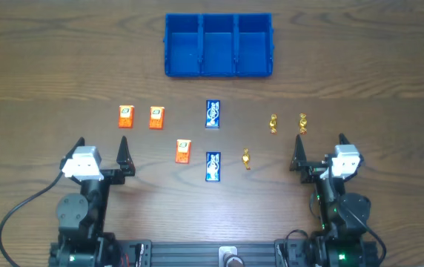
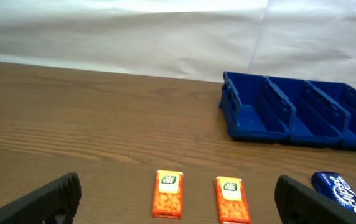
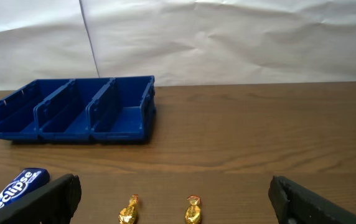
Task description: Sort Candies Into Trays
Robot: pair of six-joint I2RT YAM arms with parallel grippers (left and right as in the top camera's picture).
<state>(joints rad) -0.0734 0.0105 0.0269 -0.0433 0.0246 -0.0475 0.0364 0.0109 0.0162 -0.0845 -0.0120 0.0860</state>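
Note:
A blue tray with three empty compartments stands at the far middle of the table. Three orange candy boxes, two blue packs and three gold-wrapped candies lie in front of it. My left gripper hovers open near the left base, with two orange boxes ahead of its fingers. At the right, my right gripper is open too, facing two gold candies.
The brown wooden table has free room on both sides of the tray. A white backdrop rises behind the table's far edge. A black cable loops by the left arm's base.

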